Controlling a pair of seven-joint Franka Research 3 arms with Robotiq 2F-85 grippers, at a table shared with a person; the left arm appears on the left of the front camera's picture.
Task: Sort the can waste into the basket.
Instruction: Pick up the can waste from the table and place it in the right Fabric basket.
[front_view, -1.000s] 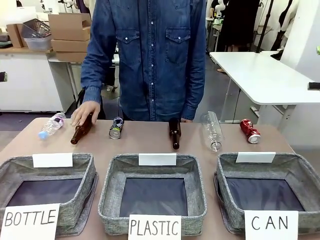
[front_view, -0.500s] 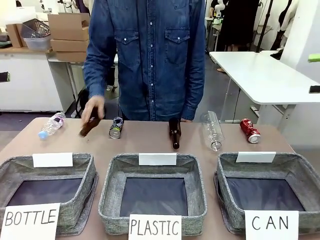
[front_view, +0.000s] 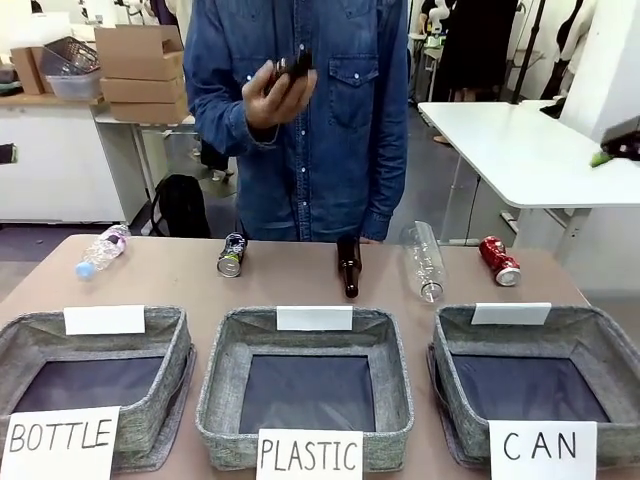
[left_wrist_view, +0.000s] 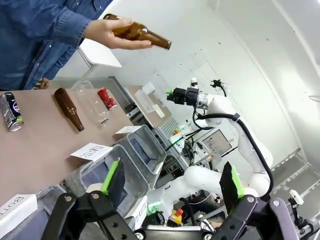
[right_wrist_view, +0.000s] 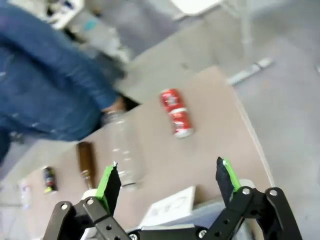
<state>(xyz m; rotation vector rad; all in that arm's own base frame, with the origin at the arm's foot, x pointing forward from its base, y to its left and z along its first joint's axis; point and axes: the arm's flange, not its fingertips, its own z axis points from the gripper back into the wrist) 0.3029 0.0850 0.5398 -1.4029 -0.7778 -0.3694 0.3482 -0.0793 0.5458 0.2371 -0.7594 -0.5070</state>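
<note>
The crushed red can (front_view: 499, 261) lies at the table's far right, behind the grey basket (front_view: 600, 335) signed "CAN". The dark can (front_view: 232, 255) lies on its side at the far left-centre. My right gripper (front_view: 618, 143) hangs high at the right edge, well above the table. Its wrist view shows it open (right_wrist_view: 167, 181) and empty, above the red can (right_wrist_view: 176, 112), with the dark can (right_wrist_view: 48, 179) farther off. My left gripper (left_wrist_view: 172, 177) is open and empty, away from the red can (left_wrist_view: 107, 98) and the dark can (left_wrist_view: 10, 112).
A person in a denim shirt holds a brown bottle (front_view: 290, 68) at chest height. Another brown bottle (front_view: 348, 266), a clear plastic bottle (front_view: 424, 260) and a small plastic bottle (front_view: 102, 250) lie along the far edge. Baskets signed "PLASTIC" (front_view: 225, 345) and "BOTTLE" (front_view: 175, 340) stand left of the CAN one.
The person's hand picked the left brown bottle off the table and raised it to chest height. My right gripper came lower and further into view at the right edge.
</note>
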